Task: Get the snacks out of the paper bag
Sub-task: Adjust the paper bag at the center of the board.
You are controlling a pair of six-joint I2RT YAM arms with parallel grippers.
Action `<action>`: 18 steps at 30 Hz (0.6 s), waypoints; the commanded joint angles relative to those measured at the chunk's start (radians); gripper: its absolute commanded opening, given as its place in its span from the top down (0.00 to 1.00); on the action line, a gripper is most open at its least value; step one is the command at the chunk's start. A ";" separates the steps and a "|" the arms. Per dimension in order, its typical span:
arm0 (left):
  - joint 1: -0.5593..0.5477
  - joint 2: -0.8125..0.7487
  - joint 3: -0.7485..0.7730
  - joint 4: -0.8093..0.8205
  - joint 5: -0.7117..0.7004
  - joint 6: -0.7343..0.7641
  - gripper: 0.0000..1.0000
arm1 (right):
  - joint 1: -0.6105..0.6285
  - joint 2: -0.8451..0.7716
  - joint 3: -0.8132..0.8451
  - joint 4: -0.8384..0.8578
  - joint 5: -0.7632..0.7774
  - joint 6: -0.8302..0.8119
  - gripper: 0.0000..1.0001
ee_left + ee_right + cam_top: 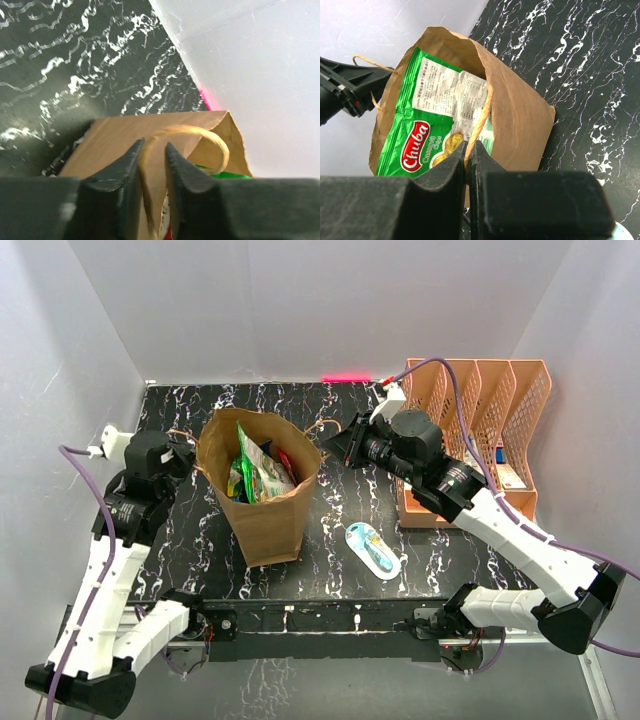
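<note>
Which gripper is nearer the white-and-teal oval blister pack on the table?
Right. The right gripper pinches the tall brown paper bag by the handle nearest the blister pack; the left gripper straddles the opposite handle, across the bag.

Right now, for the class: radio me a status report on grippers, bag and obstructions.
Right gripper shut on one twisted handle. Left gripper straddles other handle, grip unclear. Chuba cassava chips inside upright paper bag. Nothing blocking mouth.
</note>
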 commanded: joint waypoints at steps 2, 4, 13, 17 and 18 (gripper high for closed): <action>0.003 0.053 0.054 0.062 -0.105 0.082 0.95 | -0.003 -0.030 0.023 0.041 -0.029 0.008 0.92; 0.003 0.073 0.101 0.069 -0.136 0.155 1.00 | -0.003 -0.017 0.035 0.031 -0.048 -0.003 0.92; 0.003 0.165 0.411 0.192 -0.212 0.547 1.00 | -0.003 0.111 0.164 0.063 -0.137 -0.018 0.92; 0.003 0.200 0.480 0.242 -0.211 0.688 1.00 | -0.002 0.215 0.249 0.144 -0.188 0.023 0.92; 0.002 0.203 0.486 0.250 -0.207 0.718 1.00 | -0.002 0.240 0.264 0.162 -0.204 0.038 0.92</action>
